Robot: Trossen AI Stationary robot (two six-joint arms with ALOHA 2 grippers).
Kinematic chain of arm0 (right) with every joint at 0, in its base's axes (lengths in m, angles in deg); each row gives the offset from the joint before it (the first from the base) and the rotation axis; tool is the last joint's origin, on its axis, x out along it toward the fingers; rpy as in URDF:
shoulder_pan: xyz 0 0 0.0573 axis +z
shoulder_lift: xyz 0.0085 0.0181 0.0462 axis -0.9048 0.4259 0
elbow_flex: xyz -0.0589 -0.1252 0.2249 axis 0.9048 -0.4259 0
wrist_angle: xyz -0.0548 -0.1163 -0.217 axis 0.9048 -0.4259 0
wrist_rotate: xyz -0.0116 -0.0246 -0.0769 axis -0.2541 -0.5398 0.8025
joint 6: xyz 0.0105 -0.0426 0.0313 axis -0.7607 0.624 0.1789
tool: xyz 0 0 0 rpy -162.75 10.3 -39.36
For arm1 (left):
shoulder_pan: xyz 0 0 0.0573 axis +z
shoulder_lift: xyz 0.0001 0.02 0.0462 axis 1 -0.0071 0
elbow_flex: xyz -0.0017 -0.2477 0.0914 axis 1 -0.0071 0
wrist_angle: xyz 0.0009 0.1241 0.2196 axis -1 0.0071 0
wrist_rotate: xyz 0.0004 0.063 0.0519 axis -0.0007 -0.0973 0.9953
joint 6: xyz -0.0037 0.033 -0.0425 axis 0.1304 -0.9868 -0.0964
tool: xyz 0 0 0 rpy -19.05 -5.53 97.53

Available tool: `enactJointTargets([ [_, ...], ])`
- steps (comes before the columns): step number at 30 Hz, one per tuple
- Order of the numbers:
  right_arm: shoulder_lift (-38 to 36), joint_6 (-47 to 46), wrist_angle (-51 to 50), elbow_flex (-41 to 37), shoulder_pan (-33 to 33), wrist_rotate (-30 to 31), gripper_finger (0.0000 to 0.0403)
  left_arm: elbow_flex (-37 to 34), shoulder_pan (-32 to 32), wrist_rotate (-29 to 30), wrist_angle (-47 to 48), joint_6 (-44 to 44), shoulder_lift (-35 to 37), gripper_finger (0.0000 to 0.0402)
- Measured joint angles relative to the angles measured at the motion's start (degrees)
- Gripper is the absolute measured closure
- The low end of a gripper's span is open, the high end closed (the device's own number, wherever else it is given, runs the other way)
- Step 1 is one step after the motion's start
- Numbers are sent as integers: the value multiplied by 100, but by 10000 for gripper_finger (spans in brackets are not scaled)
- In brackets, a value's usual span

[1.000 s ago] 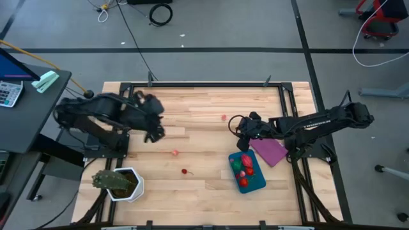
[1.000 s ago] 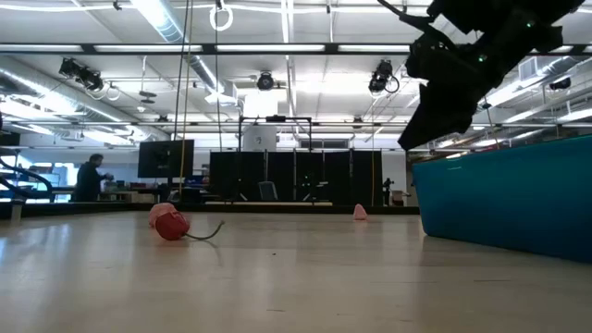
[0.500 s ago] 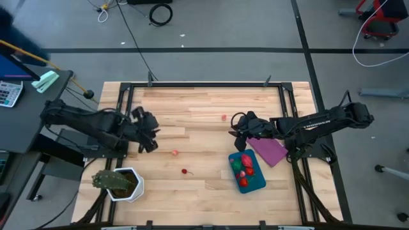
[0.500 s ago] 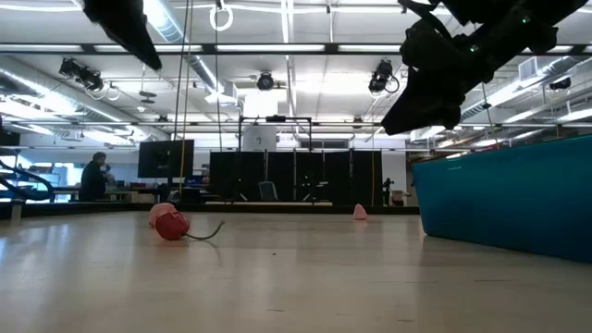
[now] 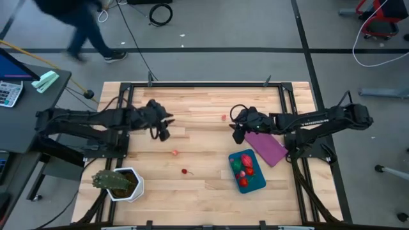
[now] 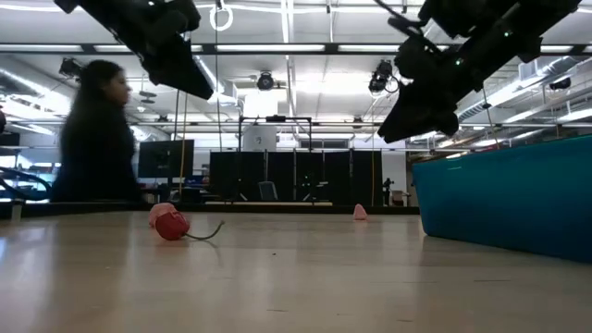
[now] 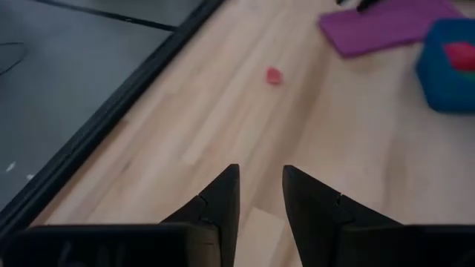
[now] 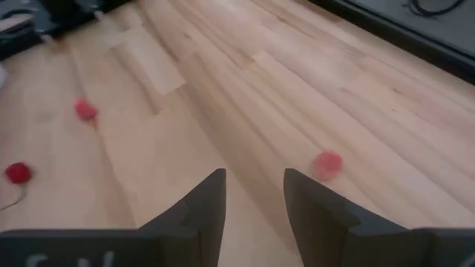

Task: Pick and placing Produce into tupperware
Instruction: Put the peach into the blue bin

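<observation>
Wooden table (image 5: 204,185) seen from above, both arms reaching in toward the middle. Left gripper (image 5: 163,131) hangs above bare wood left of centre, well off the surface in the low view (image 6: 190,81); its wrist view shows the two dark fingers (image 7: 223,196) a narrow gap apart with nothing between them. Right gripper (image 5: 238,133) hangs right of centre, above the left corner of a flat purple sheet (image 5: 270,151) and beyond the far end of the container; it too is clear of the table in the low view (image 6: 407,120), fingers (image 8: 208,204) apart, nothing held. Teal container (image 5: 247,171) sits on the near right part of the table, just beside the purple sheet, its wall filling the right of the low view (image 6: 504,203). Inside it lie red pieces (image 5: 246,160) and one green piece (image 5: 241,165). Three small pieces lie loose on the wood: a pale pink one (image 5: 223,117) toward the far side, near the right gripper; a pink one (image 5: 174,152) near the centre; a red one with a thin stem (image 5: 185,171) closer to the near edge, left of the container. A potted green plant in a white pot (image 5: 119,184) stands at the near left corner. A blurred person (image 5: 70,25) crosses the floor beyond the far left of the table.
</observation>
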Motion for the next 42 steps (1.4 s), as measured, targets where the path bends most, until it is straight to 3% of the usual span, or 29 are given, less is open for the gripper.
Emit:
enactJointTargets([
  [12,1343,-105,572,38,-758,-28,258,0,431,-7,-528,43,-2,292],
  [25,2298,30,358,976,-1173,-278,258,2,429,-9,-416,47,-4,292],
  [37,2773,4,-48,1451,-1217,-115,202,2,425,-9,-403,51,-7,292],
  [42,2893,-293,-377,1445,-1219,77,198,2,425,-9,-403,51,-7,292],
])
